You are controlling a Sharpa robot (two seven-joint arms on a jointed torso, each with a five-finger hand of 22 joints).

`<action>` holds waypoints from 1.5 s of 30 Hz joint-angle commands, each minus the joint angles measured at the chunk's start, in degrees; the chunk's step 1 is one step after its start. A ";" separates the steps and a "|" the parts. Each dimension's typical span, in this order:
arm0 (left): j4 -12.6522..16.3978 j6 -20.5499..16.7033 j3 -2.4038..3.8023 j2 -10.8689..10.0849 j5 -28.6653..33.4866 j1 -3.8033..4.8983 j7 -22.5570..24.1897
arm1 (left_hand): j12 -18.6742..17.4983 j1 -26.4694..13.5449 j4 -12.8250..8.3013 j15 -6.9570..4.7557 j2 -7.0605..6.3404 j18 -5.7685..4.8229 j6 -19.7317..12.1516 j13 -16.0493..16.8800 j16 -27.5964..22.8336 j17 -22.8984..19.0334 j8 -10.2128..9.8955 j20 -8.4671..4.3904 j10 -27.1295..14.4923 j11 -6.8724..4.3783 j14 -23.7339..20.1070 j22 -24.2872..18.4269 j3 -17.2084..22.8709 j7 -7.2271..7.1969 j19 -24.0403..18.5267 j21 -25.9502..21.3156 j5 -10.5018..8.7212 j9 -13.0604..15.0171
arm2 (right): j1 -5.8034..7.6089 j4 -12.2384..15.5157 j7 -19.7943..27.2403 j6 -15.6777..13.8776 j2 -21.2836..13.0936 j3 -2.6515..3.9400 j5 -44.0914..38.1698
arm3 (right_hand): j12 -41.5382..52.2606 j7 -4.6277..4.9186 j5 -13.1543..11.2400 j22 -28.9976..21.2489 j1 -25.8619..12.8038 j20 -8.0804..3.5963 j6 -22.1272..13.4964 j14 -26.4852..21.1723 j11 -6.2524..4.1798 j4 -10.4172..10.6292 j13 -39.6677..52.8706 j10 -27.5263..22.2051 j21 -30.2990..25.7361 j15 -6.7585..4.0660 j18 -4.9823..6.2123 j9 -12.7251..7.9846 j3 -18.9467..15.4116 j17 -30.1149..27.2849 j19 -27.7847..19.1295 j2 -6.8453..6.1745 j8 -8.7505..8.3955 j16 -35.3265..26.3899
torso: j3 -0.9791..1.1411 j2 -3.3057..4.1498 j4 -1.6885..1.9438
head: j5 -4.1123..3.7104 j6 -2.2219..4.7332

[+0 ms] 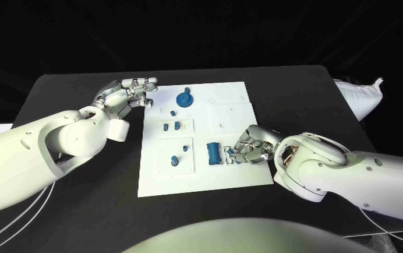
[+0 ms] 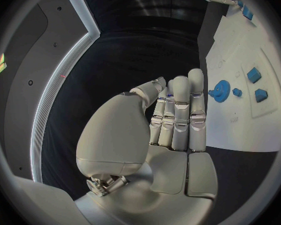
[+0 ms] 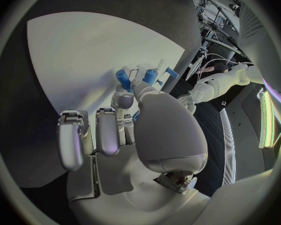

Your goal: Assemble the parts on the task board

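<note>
Left robot hand (image 1: pixel 134 92): rested at the far left edge of the task board (image 1: pixel 239 174), over the black bench (image 1: pixel 75 218); in the left wrist view its fingers (image 2: pixel 181 112) lay straight and pressed side by side, with nothing in them.
Task board: white plate in the middle of the bench, with raised square panels on it.
Blue gear part (image 1: pixel 184 98): round, with a short stem, on the board's far left area, just beside the left robot hand's fingertips but apart from them.
Small blue parts (image 1: pixel 171 126): a pair stood on the square panel nearer than the gear; another small piece lay between that panel and the gear.
Near-left panel parts (image 1: pixel 175 160): one upright blue piece and a smaller dot on the panel closest to the robot.
Long blue part (image 1: pixel 214 152): stood on the board's near middle, just left of the right robot hand.
Right robot hand (image 1: pixel 248 147): at the board's near right edge, fingers curled in; the right wrist view showed its fingertips (image 3: pixel 129 92) closed around a small blue piece (image 3: pixel 123 78).
</note>
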 commanded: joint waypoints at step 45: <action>0.09 1.50 0.03 -0.02 -0.50 -0.03 -0.37 | 0.22 -0.19 0.10 -0.03 0.52 0.62 -0.31 0.07 -0.35 -0.15 0.42 0.12 -0.62 -0.06 -0.44 -0.13 -0.42 -0.05 -0.51 -0.46 0.00 -0.08 | -0.02 1.16 -0.31 4.15 -0.19 0.06 -5.70 | 3.11 -0.75 -4.50 12.02 -16.71 -0.81 2.49 3.31 -0.43 2.60 3.59 2.79 1.13 -0.78 -1.14 2.13 -16.06 2.39 3.77 2.93 0.08 1.20 | 0.11 0.05 0.02 | 0.08 -0.26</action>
